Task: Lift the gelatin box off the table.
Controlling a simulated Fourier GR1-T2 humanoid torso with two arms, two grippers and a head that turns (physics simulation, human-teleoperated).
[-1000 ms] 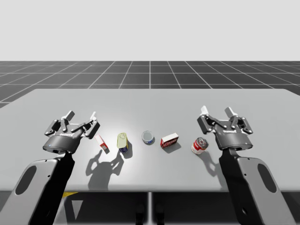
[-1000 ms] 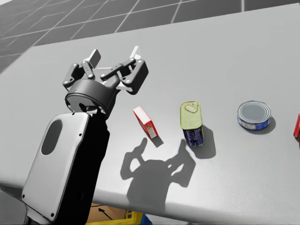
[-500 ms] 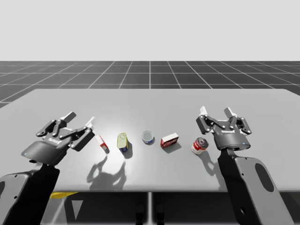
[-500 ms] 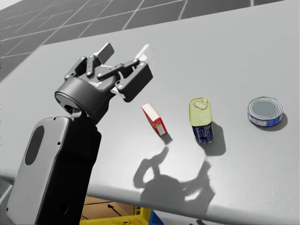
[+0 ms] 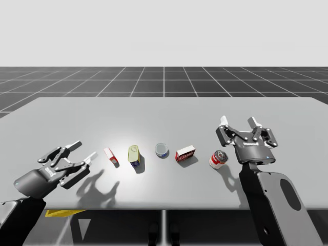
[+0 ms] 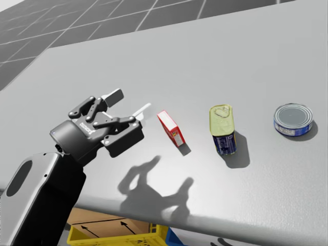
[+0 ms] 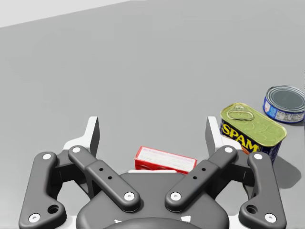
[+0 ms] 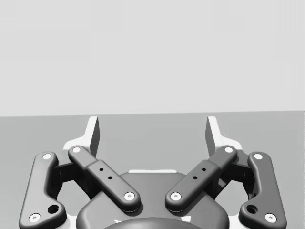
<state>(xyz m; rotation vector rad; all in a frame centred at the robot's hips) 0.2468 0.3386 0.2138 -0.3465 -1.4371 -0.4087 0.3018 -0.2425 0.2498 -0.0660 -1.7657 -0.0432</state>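
Hovering at the lower left of the high view, my left gripper (image 5: 84, 150) is spread wide and holds nothing; my right gripper (image 5: 238, 122) is spread too. The thin red box (image 5: 109, 155) sits just ahead of the left one, maybe on its edge. I think this is the reach step: next, slide around the box, squeeze, lift.

The table (image 5: 164, 110) was a smooth, matt grey with no grain. The small red box (image 6: 170, 128) looked like printed card, flat and unshiny. The rectangular can (image 6: 222, 128) had a dull gold metal lid over a glossier blue wall; the flat round can (image 6: 292, 119) had a grey metal top. My left gripper (image 7: 152, 129) was dark matt plastic with pale pins, its fingers (image 7: 93, 136) smooth light grey.
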